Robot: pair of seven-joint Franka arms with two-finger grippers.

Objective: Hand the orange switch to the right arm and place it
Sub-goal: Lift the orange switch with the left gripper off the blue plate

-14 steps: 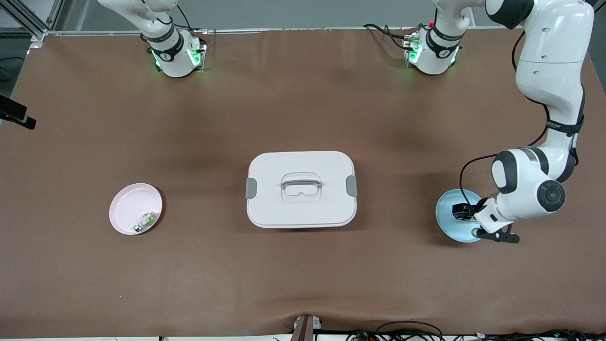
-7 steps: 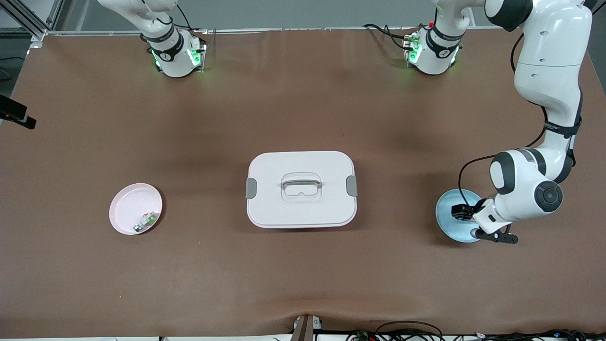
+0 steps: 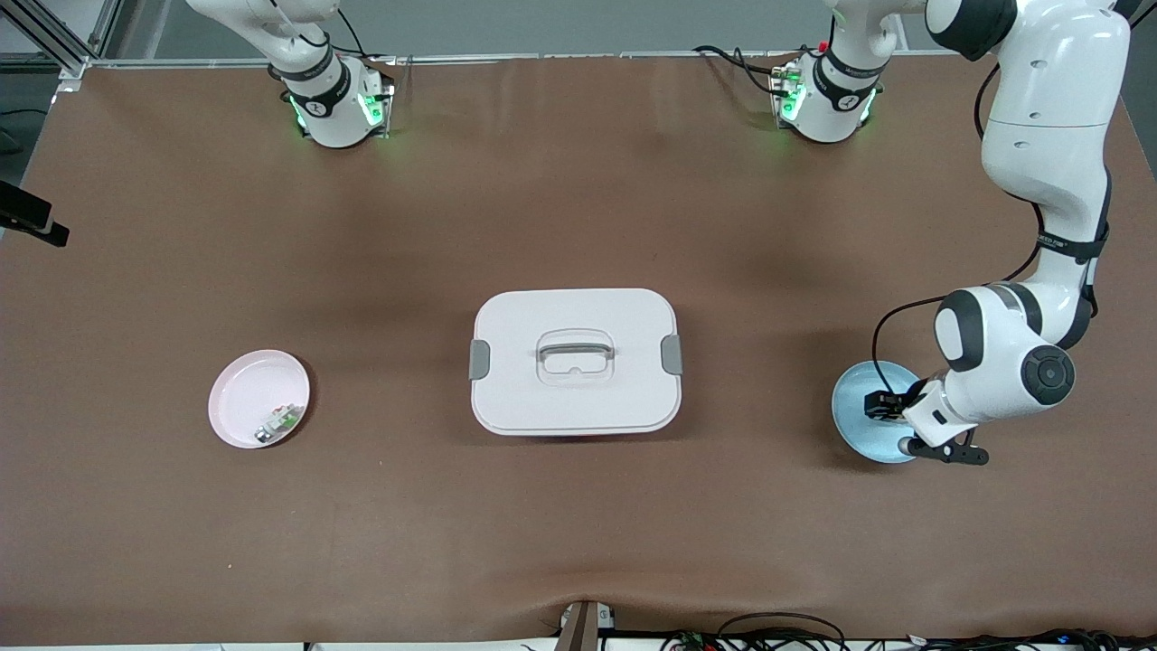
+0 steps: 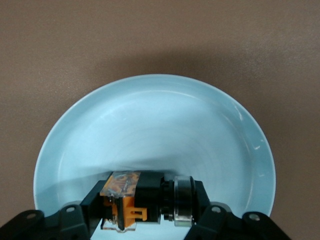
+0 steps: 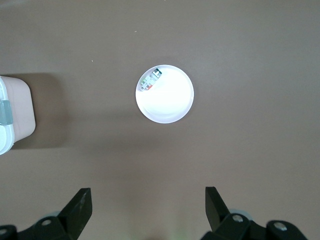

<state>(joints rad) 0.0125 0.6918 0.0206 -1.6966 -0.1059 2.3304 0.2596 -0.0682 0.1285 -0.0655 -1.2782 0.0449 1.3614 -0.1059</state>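
At the lower right of the front view, the left gripper sits down in the light blue plate, its fingers closed on the orange switch, which lies on its side on the plate's floor. At mid-frame stands the white lidded box. At the lower left, the pink plate holds a small green-and-white part. The right gripper waits high over the pink plate, fingers spread wide and holding nothing.
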